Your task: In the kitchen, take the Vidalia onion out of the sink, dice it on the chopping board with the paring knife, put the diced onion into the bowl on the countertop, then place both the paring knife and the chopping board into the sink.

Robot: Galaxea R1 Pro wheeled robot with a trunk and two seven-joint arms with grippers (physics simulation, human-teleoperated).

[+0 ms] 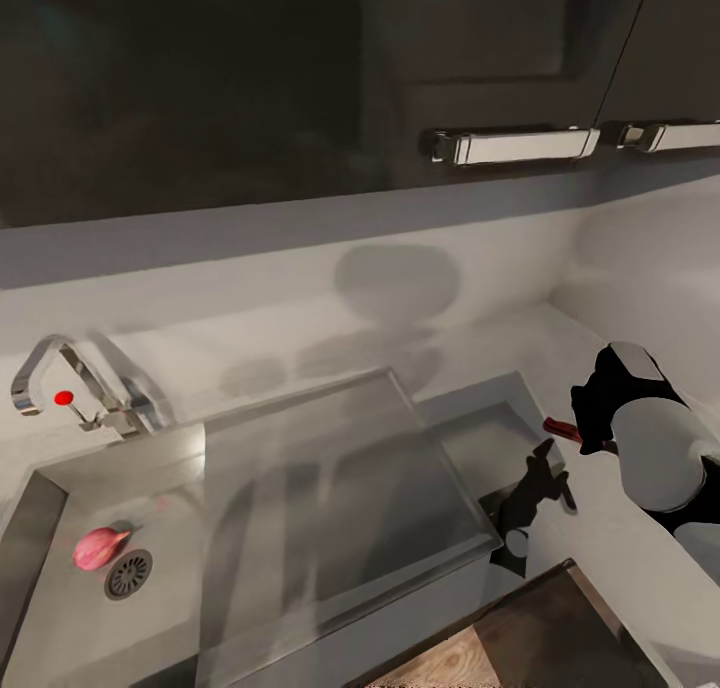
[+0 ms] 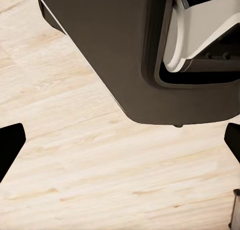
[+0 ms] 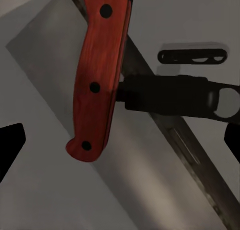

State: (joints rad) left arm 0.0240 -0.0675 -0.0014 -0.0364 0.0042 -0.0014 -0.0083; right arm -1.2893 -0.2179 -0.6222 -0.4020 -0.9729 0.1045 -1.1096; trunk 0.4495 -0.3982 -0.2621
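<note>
Stage: early, by judgement; no step of the task completed as things lie.
Sink: steel basin at the left of the head view, holding the onion; free of knife and board, so the final placing step not yet done.
Drainboard: flat steel sheet beside the basin, bare, carrying only shadows.
Tap: chrome, red knob, behind the basin at its far corner.
Right arm: reaching in from the right of the head view, over the pale surface beyond the drainboard.
Left gripper: fingers spread wide, empty; aimed at a light wood floor beside the robot's own dark base, well apart from the work area.
Right gripper: fingers spread wide, nothing between them; hanging directly above the knife handle, not yet in contact as far as visible.
Paring knife: lying flat on the pale surface to the right of the drainboard, reddish handle with three dark rivets; blade hidden under the gripper in the head view.
Vidalia onion: pinkish, resting on the basin floor just beside the round drain; not yet taken out, whole, undiced.
Outstanding: onion removal, dicing on the board, transfer to the bowl, knife and board into the sink; knife pickup judged to be the step in hand.
</note>
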